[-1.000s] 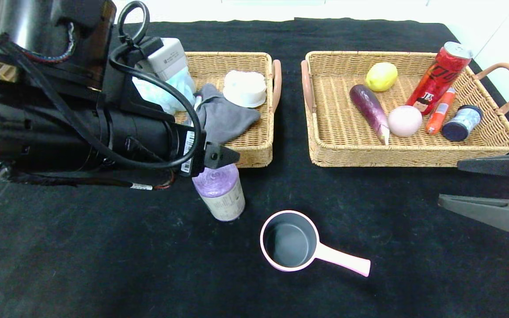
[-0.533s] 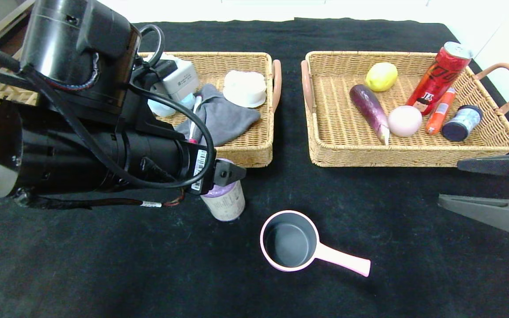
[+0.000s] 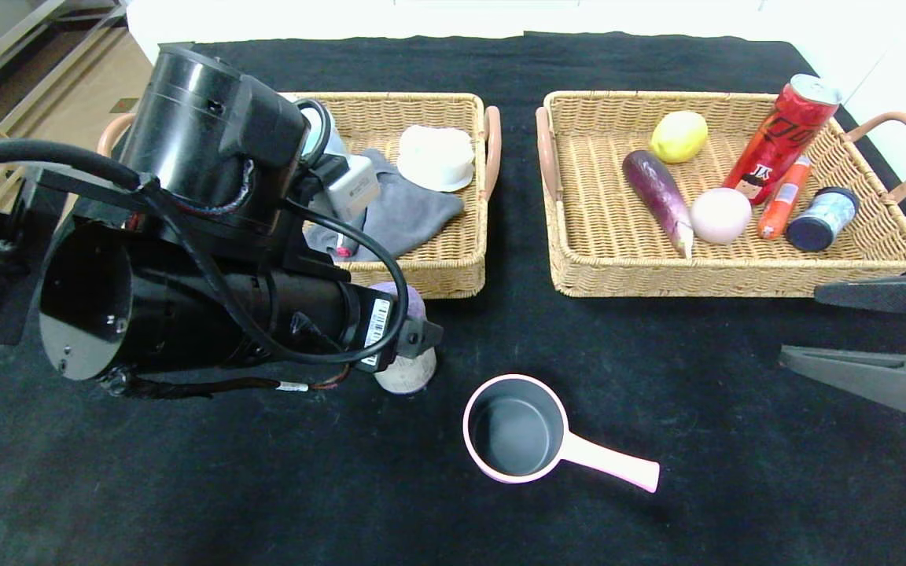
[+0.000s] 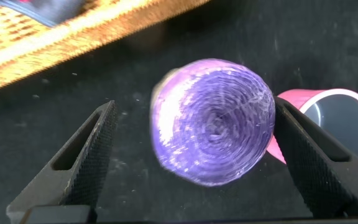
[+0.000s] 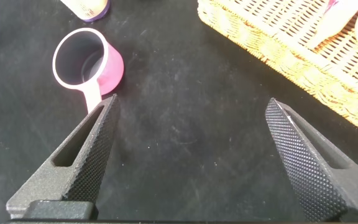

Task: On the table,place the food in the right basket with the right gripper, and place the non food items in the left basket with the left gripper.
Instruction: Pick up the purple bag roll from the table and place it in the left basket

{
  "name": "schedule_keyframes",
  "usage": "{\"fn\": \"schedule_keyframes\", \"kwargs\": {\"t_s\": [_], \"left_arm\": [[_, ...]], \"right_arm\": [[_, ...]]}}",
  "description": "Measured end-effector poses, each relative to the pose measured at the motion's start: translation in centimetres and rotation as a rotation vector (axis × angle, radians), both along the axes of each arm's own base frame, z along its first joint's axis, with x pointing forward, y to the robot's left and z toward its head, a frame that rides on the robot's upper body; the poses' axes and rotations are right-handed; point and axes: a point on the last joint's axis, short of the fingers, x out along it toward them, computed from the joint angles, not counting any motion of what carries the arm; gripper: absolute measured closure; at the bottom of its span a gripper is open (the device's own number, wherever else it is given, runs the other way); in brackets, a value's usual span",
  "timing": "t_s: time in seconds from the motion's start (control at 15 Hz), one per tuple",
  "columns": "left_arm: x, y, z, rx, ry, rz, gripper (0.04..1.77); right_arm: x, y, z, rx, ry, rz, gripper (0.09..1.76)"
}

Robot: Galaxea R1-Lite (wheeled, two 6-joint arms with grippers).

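No lettering could be read with confidence—the red soda can [image 3: 783,130] carried white and black markings, too small to make out, and the lilac bag roll [image 4: 213,121] showed only a sliver of its pale label in the head view. That roll stood upright on the black table [image 3: 185,487], just in front of the left basket [image 3: 445,271], its wound purple film glossy and tightly coiled when seen from above. The left gripper [image 4: 197,162] hung over it with its fingers spread wide, one on either side of the roll and not touching it. The pink saucepan [image 3: 520,428], dark grey inside, sat near the roll with its handle pointing toward the robot's right, open cloth all around it. The can, eggplant [image 3: 657,196] and peach-like ball [image 3: 720,215] lay in the right basket [image 3: 579,259]. The right gripper [image 3: 874,334] hovered—fingers apart, holding nothing—just in front of that basket near the table's right edge.
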Motion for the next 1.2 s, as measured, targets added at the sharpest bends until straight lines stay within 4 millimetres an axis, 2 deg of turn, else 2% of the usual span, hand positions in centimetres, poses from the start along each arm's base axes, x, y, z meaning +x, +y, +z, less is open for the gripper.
{"fn": "schedule_keyframes", "kwargs": {"t_s": [0.53, 1.0, 1.2], "left_arm": [[1.6, -1.3, -1.5, 0.014, 0.000, 0.023, 0.09], [1.7, -1.4, -1.6, 0.025, 0.000, 0.033, 0.12], [1.6, -1.5, -1.7, 0.027, 0.002, 0.028, 0.63]], "right_arm": [[0.1, -0.1, 0.0, 0.000, 0.000, -0.005, 0.14], [0.1, -0.1, 0.0, -0.001, 0.001, -0.004, 0.14], [0.1, -0.1, 0.0, -0.001, 0.001, -0.005, 0.14]]}}
